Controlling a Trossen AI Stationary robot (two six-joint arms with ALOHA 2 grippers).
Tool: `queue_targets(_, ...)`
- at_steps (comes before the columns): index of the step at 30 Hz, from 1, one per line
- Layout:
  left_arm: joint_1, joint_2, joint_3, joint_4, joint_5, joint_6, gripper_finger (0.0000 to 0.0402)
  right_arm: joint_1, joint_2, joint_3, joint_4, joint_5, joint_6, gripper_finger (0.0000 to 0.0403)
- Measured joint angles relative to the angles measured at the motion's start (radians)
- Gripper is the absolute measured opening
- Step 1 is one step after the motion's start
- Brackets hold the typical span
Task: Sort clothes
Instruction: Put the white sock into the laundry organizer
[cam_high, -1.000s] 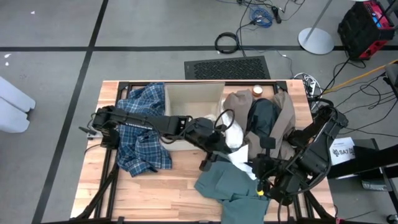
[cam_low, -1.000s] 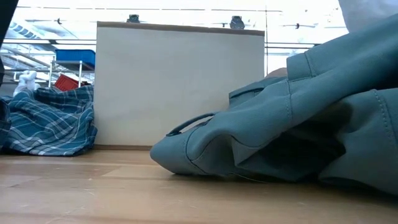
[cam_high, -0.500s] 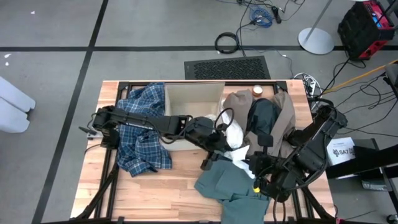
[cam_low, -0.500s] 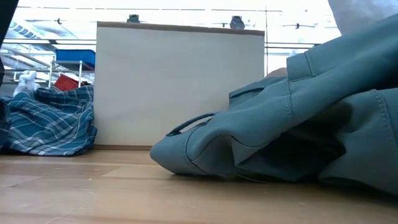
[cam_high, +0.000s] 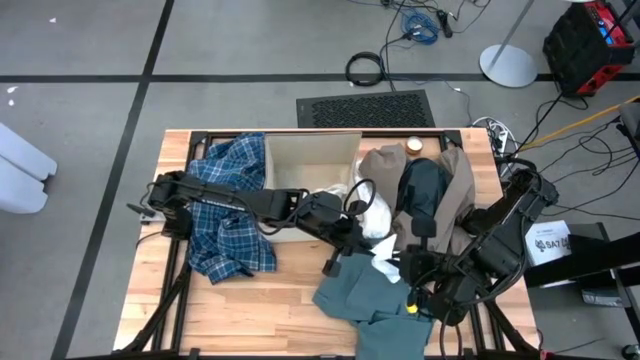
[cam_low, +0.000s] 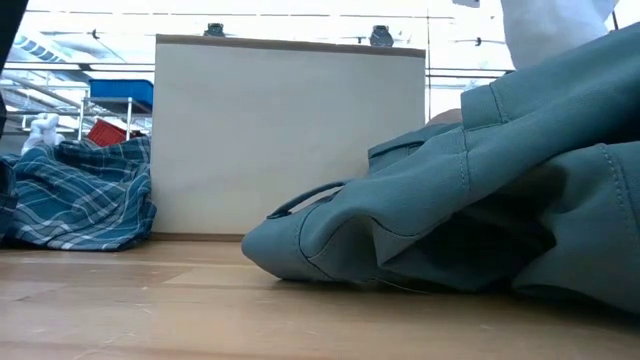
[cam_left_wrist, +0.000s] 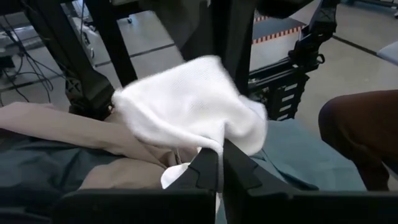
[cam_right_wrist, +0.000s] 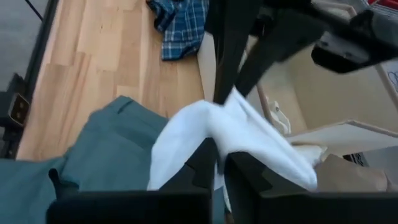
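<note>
1. White piece (cam_high: 380, 262): lifted between the two grippers near the table's middle, just right of the box (cam_high: 310, 160), above the teal piece's (cam_high: 365, 295) upper edge.
2. Long axis: running roughly from the left gripper (cam_high: 362, 237) on the box side toward the right gripper (cam_high: 405, 270) on the front-right side; draped rather than taut, sagging in a fold.
3. Right gripper: clamped on the cloth's near edge, seen in its own wrist view (cam_right_wrist: 217, 163) with white fabric (cam_right_wrist: 230, 140) spreading forward from the pinched fingertips; jaws together on the cloth.
4. Left gripper: likewise closed on the white piece, fingers meeting in the left wrist view (cam_left_wrist: 219, 168) with a bunched white mound (cam_left_wrist: 193, 102) standing just beyond them.
5. Neither arm clearly nearer: both in contact close together, so likely a handover from right to left, depending on the left keeping hold.
6. Farther off: taupe piece (cam_high: 455, 190) and dark piece (cam_high: 422, 190) heaped at the right, below the lifted white piece; snagging possible there.
7. Farthest: plaid shirt (cam_high: 225, 225) lying well apart at the left of the box, under the left arm.
</note>
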Motion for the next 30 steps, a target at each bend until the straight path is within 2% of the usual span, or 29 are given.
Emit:
queue_targets(7,0.0,-0.038,0.002,-0.005,-0.014,0.0,0.0003,0.005,0.0,0.0,-0.101,0.0,0.128,0.0096)
queue_targets(11,0.0,-0.067,0.003,0.001,-0.041,0.001,0.0003,0.013,0.0,0.0,-0.177,0.013,0.207,0.0123)
queue_targets(15,0.002,-0.125,0.003,0.012,-0.085,0.052,0.0003,0.044,0.0,-0.025,-0.2,0.072,0.296,0.0131)
queue_targets(26,0.068,-0.372,0.004,0.071,-0.346,0.204,0.0002,0.104,0.001,-0.185,-0.223,0.358,0.338,0.0132)
queue_targets(30,0.141,-0.438,0.004,0.041,-0.42,0.216,0.0002,0.088,0.0,-0.216,-0.236,0.371,0.338,0.0132)
